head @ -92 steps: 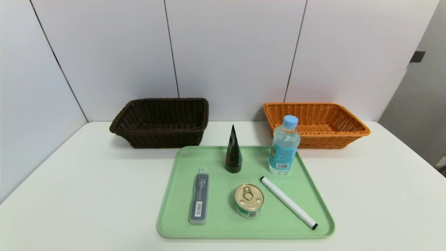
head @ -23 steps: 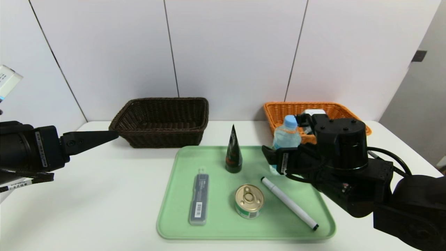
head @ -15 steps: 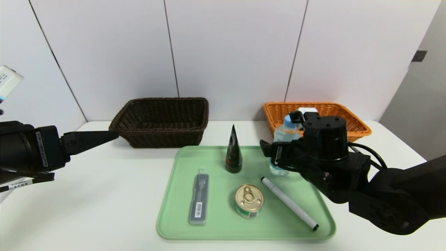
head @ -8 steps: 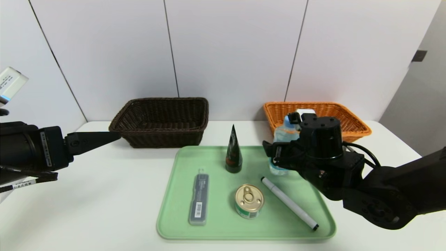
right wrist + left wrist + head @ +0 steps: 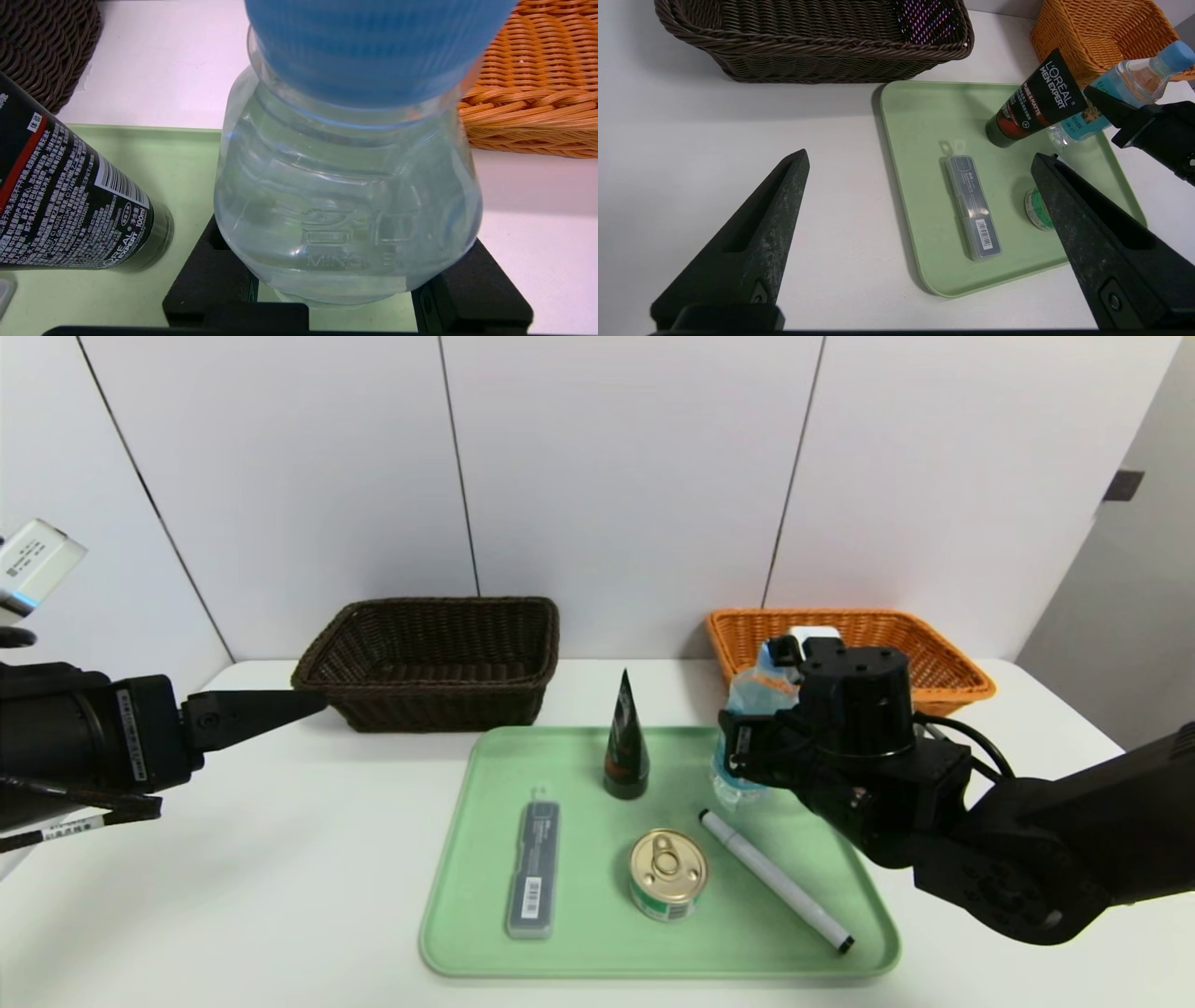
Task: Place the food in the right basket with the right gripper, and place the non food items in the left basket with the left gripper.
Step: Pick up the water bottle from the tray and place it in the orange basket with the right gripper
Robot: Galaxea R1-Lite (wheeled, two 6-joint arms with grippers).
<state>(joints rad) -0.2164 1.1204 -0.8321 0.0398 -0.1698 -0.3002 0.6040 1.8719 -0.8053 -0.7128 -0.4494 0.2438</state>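
Observation:
My right gripper [image 5: 747, 751] is shut on the clear water bottle [image 5: 750, 693] with the blue cap, at the tray's far right corner. The bottle [image 5: 345, 210] leans, its base low over the green tray [image 5: 467, 915]. My black fingers [image 5: 210, 289] press its sides below the shoulder. On the tray stand a black cone-shaped tube [image 5: 625, 742] and a gold-lidded can [image 5: 667, 873]; a white marker [image 5: 775, 880] and a grey case [image 5: 534, 868] lie flat. My left gripper [image 5: 920, 156] hangs open and empty over the table left of the tray.
The dark brown basket [image 5: 434, 658] stands at the back left and the orange basket [image 5: 943, 672] at the back right, just behind the bottle. A wall runs close behind both. White table surrounds the tray.
My right gripper has shut on the bottle, and the bottle now leans with its base swung to the left. The left arm has risen and come into view over the table.

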